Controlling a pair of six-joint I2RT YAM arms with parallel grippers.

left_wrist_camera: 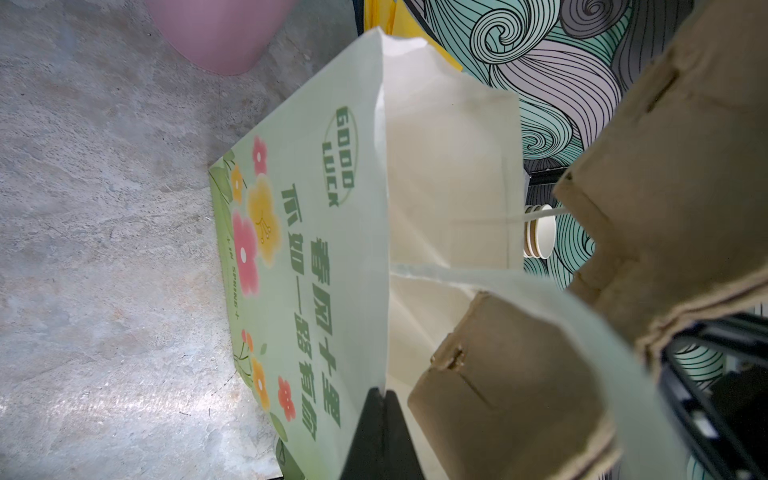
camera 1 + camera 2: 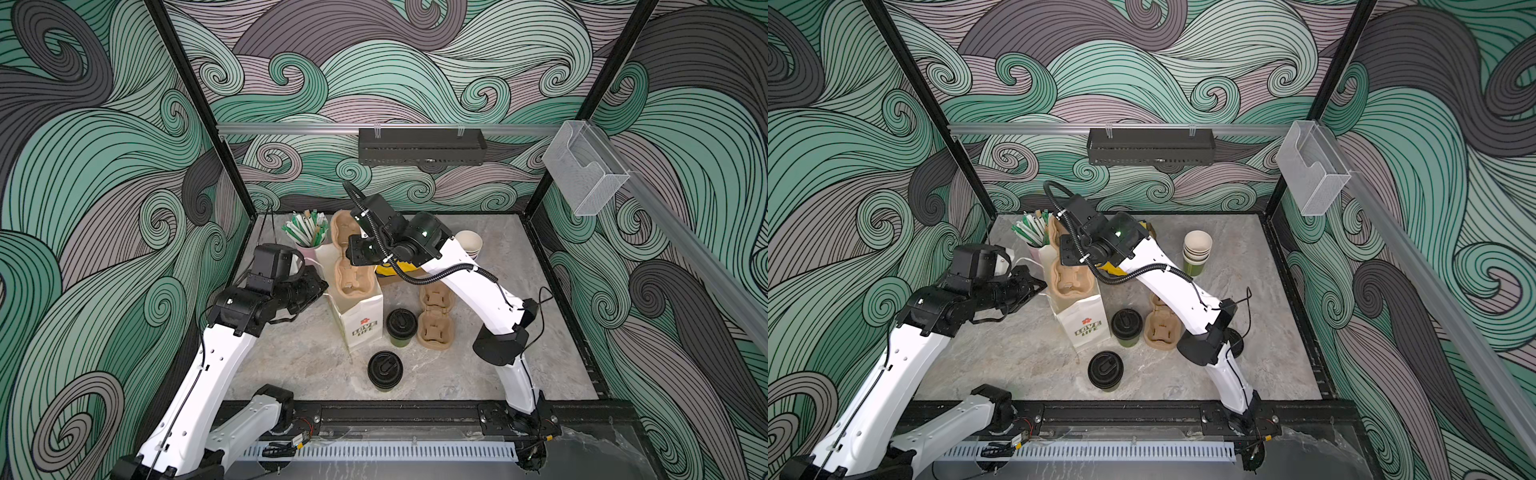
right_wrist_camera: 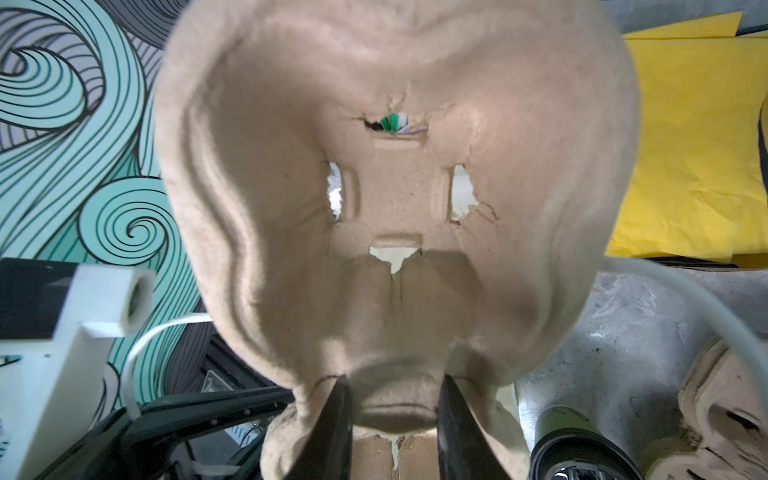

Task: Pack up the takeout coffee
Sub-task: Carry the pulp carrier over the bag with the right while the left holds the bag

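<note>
Takeout coffee (image 2: 401, 325) beside bag (image 2: 360, 312), arched right arm's (image 2: 469, 282) end effector (image 3: 394, 380) clamping carrier (image 3: 395, 195)

Bag (image 2: 359, 320) stands mid-worktop (image 2: 291, 357). Carrier (image 2: 353, 282) sits tilted in the bag's mouth, its upper end sticking out behind. Lidded cup (image 2: 401, 326) is just right of the bag, with a second carrier (image 2: 435, 320) right of that cup. Another lidded cup (image 2: 385, 370) is in front of the bag. Cup stack (image 2: 1197, 251) is behind-right of the bag, stick holder (image 2: 309, 235) behind-left.
</note>
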